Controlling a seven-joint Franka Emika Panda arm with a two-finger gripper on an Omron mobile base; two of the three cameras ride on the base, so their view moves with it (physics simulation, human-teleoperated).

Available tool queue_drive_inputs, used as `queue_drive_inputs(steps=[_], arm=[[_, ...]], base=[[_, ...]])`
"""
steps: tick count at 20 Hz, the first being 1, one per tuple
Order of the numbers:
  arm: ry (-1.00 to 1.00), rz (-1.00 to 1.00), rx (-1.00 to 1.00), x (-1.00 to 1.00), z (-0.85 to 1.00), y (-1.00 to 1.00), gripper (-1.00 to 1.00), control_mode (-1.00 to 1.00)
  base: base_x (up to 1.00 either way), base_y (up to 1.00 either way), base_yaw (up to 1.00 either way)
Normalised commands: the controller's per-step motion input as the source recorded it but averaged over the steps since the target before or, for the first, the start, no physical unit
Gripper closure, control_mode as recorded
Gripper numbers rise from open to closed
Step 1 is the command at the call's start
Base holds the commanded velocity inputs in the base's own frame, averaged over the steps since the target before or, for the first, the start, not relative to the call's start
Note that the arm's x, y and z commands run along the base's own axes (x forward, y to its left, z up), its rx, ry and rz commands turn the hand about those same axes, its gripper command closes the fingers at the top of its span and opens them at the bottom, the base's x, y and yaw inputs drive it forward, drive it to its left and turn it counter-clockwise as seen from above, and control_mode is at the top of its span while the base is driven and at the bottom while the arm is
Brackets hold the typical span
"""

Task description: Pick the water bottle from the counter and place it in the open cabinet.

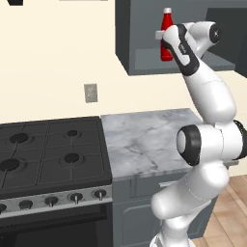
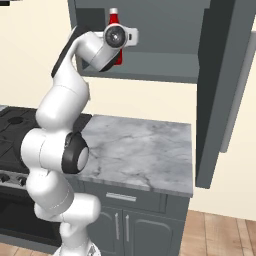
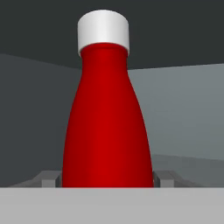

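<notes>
The red water bottle point(image 1: 166, 29) point(image 2: 114, 19) point(image 3: 107, 122) with its white cap stands upright inside the open cabinet point(image 1: 144, 62) point(image 2: 165, 65), its base close to the grey shelf. My gripper point(image 1: 165, 43) point(image 2: 119, 40) point(image 3: 108, 177) reaches into the cabinet at the bottle's lower body. In the hand view a finger point(image 3: 50, 178) presses against each side of the bottle, so the gripper is shut on it. Whether the bottle's base touches the shelf, I cannot tell. The counter is in view below.
The cabinet's open door point(image 2: 220, 100) hangs to the right of the arm. Below lies a marble top point(image 1: 144, 140) point(image 2: 145, 150) next to the black stove point(image 1: 48, 154), over dark grey base cabinets point(image 2: 130, 220). A wall outlet point(image 1: 90, 92) sits on the cream wall.
</notes>
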Motion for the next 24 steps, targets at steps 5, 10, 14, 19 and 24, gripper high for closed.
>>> queue_drive_inputs(steps=[5,10,14,19,24], arm=[[-0.08,0.00,0.02,0.17,-0.16,-0.04,1.00,-1.00],[-0.07,0.02,0.00,0.18,-0.18,-0.07,1.00,-1.00],[-0.02,0.01,0.00,0.18,-0.17,-0.10,1.00,-1.00],[0.00,0.01,0.00,0.10,-0.14,-0.13,1.00,-1.00],[0.00,0.01,0.00,0.05,-0.15,-0.10,1.00,-1.00]], base=[[0.00,0.00,0.00],[0.00,0.00,0.00],[0.00,0.00,0.00],[0.00,0.00,0.00],[0.00,0.00,0.00]])
